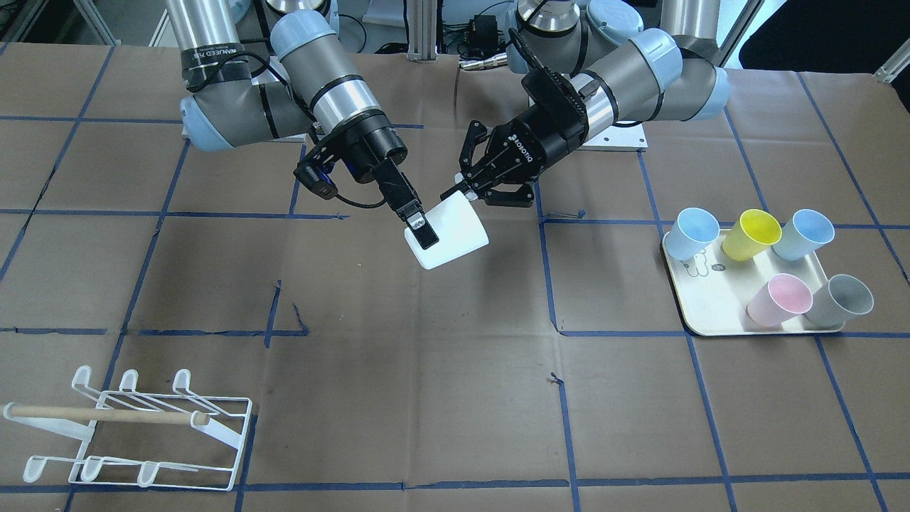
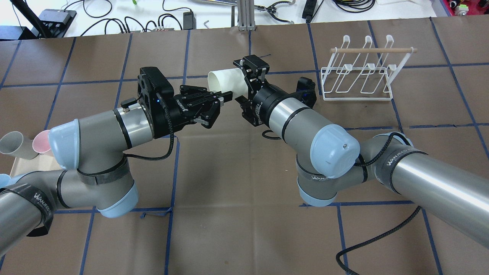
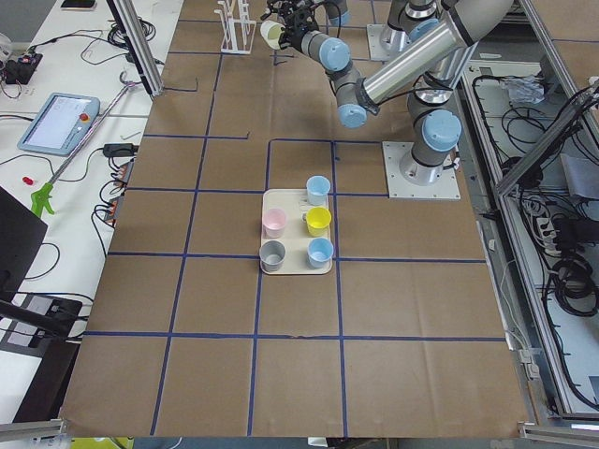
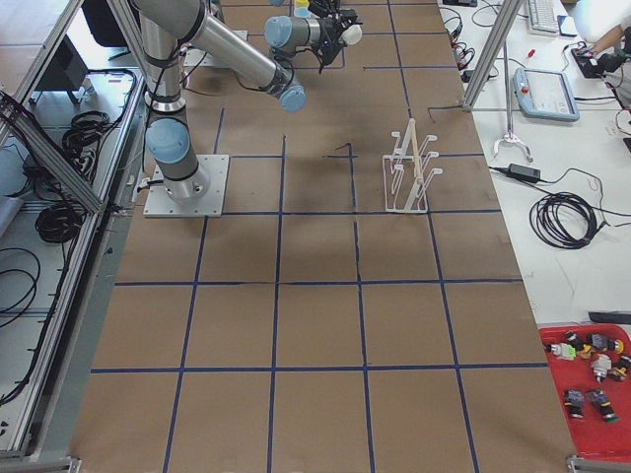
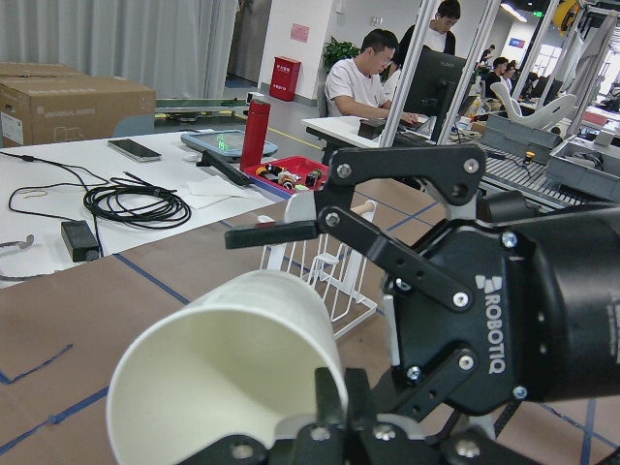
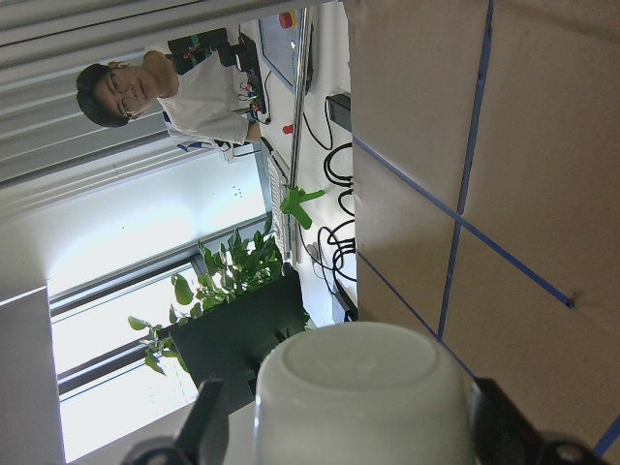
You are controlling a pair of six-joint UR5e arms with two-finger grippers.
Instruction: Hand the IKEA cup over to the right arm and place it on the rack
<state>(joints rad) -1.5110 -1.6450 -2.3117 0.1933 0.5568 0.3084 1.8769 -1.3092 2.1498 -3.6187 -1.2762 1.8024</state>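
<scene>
A white cup [image 1: 455, 238] hangs on its side in mid-air between my two grippers, over the table's middle. My left gripper [image 1: 463, 190] is shut on the cup's rim, one finger inside the mouth, as the left wrist view [image 5: 325, 417] shows. My right gripper [image 1: 435, 238] straddles the cup near its base. Its jaws stand wide, and a small gap to the cup [image 5: 223, 378] shows in the wrist views. From overhead, the cup [image 2: 225, 78] lies between the left gripper [image 2: 225, 96] and the right gripper [image 2: 244, 78]. The white wire rack [image 2: 359, 76] stands beyond my right arm.
A cream tray [image 1: 700, 306] on my left side holds several pastel cups, among them a yellow one [image 1: 753, 233] and a pink one [image 1: 780, 297]. The rack [image 1: 142, 427] sits near the operators' table edge. People sit at desks beyond the table.
</scene>
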